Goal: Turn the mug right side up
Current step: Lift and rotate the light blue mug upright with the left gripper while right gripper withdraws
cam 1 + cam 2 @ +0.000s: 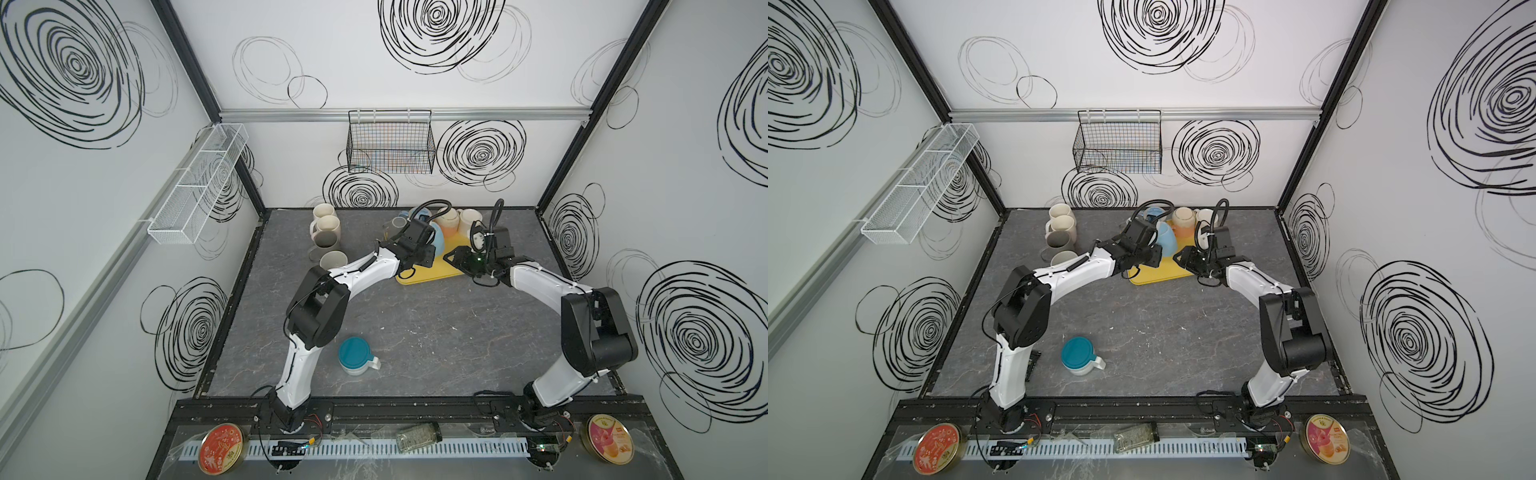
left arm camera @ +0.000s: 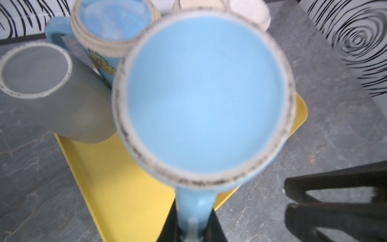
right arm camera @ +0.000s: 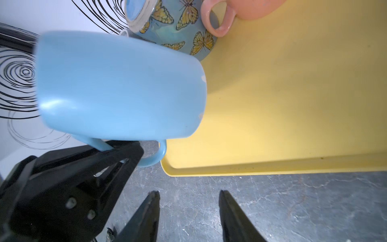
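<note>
We can read no writing anywhere. On the near ledge a red tin [image 1: 222, 446] sits at the left and a pink-and-yellow tin [image 1: 610, 442] at the right. Both have printed lids, but the lettering is too small for us. Between them a clear jar [image 1: 417, 436] lies on its side with something dark and speckled inside.

The light blue mug [image 3: 117, 83] is at the far middle of the table, over the left part of the yellow tray [image 3: 293, 104]. The left gripper [image 3: 129, 155] has its fingers clenched on the mug's handle. The mug is tipped so that its ringed base faces the left wrist camera, and we cannot tell whether its rim touches the tray. The right gripper [image 3: 188, 194] hangs just right of the mug, near the tray's edge, with its fingers spread and nothing between them.

Beyond the held mug, a butterfly mug [image 3: 178, 31] stands base up on the tray, with a pink mug [image 3: 255, 8] beside it. A grey mug [image 2: 62, 113] stands base up at the tray's left edge.

At the far left of the table we see a cluster of beige mugs [image 1: 328, 232], one showing a dark inside. Near the left arm stands a white mug with a teal top [image 1: 353, 353]. A black wire basket [image 1: 390, 153] hangs on the far wall and a white mesh basket [image 1: 195, 191] on the left wall. We cannot tell what either holds.
</note>
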`<state>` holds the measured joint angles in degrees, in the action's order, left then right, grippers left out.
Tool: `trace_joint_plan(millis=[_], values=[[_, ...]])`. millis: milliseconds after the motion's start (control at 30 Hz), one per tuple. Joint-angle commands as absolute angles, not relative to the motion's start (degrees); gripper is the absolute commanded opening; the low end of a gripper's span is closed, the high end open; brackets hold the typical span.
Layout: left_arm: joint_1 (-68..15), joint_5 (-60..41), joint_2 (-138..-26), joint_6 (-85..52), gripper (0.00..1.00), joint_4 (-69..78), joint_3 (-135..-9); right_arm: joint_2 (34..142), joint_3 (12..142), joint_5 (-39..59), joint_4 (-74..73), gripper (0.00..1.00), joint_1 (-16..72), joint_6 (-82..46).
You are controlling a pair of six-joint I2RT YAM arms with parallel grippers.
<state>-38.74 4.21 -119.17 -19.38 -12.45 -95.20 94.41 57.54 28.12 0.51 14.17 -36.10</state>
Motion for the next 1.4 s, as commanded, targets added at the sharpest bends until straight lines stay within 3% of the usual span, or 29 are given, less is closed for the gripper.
trace_joint_plan(millis=[0, 433, 1067, 1200, 1367], values=[[-38.28, 1.04, -114.09, -21.59, 0.0, 0.64, -93.62, 90.93, 54.05, 33.58, -7.6, 0.5, 13.14, -41.79], [-36.93, -9.46, -103.98, -31.8, 0.0, 25.01, -83.65, 84.16, 48.84, 46.48, -33.53, 0.52, 10.97, -55.09], [-35.6, -17.24, -96.43, -47.0, 0.0, 46.66, -70.91, 87.75, 55.28, 49.03, -42.3, 0.48, 14.47, -62.73], [-35.26, -18.52, -95.64, -49.04, 0.0, 48.94, -69.52, 89.85, 56.81, 50.44, -45.57, 0.36, 15.5, -64.73], [-33.99, -18.88, -92.75, -50.27, 0.0, 50.74, -66.03, 90.81, 57.38, 50.27, -48.7, 0.1, 16.72, -65.57]])
